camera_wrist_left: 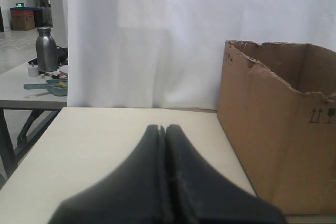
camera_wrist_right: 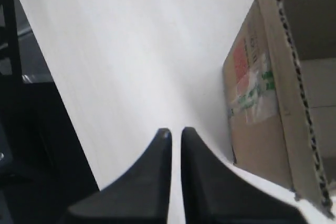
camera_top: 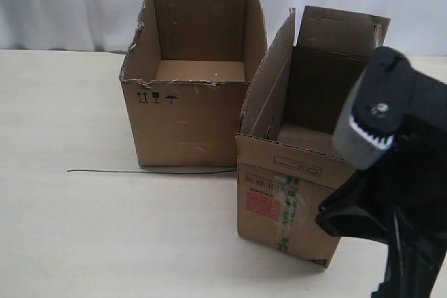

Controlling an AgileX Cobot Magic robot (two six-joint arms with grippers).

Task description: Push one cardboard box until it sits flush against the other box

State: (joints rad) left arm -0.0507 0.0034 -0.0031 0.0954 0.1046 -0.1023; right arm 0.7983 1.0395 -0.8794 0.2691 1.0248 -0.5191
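Observation:
The narrow cardboard box (camera_top: 293,200) with the red label and green-printed tape stands at the front right, turned at an angle. Its tall left flap reaches up beside the other box (camera_top: 188,109), the wider one with the ragged rim, behind and to its left; their bases look a little apart. My right arm (camera_top: 398,172) hangs in front of the narrow box's right side. In the right wrist view the right gripper (camera_wrist_right: 176,131) shows only a thin slit, holding nothing, beside the labelled face (camera_wrist_right: 257,114). My left gripper (camera_wrist_left: 161,127) is shut and empty, left of the wider box (camera_wrist_left: 278,140).
A thin black wire (camera_top: 140,171) lies on the pale table (camera_top: 84,228) along the wider box's front. A white curtain hangs behind the table. Off to the side, a second table carries a metal bottle (camera_wrist_left: 46,50).

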